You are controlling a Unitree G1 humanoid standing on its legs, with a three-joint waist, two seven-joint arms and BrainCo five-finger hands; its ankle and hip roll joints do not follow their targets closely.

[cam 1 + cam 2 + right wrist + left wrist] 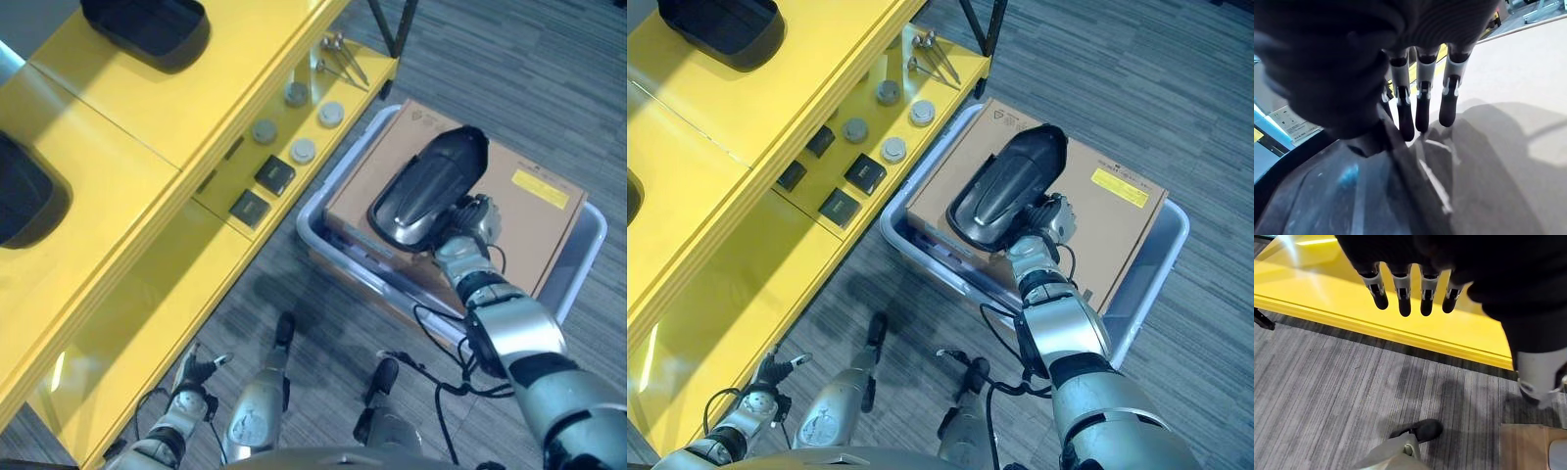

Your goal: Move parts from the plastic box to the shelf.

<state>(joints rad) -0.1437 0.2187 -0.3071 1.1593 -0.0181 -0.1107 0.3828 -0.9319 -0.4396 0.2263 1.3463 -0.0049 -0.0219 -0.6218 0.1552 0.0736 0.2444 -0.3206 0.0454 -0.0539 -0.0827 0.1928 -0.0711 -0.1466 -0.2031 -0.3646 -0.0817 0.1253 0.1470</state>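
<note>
Low by the floor my left robot hand [1410,289] hangs relaxed; my right robot hand [472,223] closes on the black part [428,186], not yet shelved, above the plastic box [578,259].

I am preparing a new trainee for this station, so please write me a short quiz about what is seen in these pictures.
1. True or false: the black part lies on the yellow shelf.
2. Which hand is at the black part? A) left hand B) right hand C) neither
3. Fill in: the cardboard box sits inside the ____.

Key: 1 false, it is over the cardboard box; 2 B; 3 plastic box.
</note>
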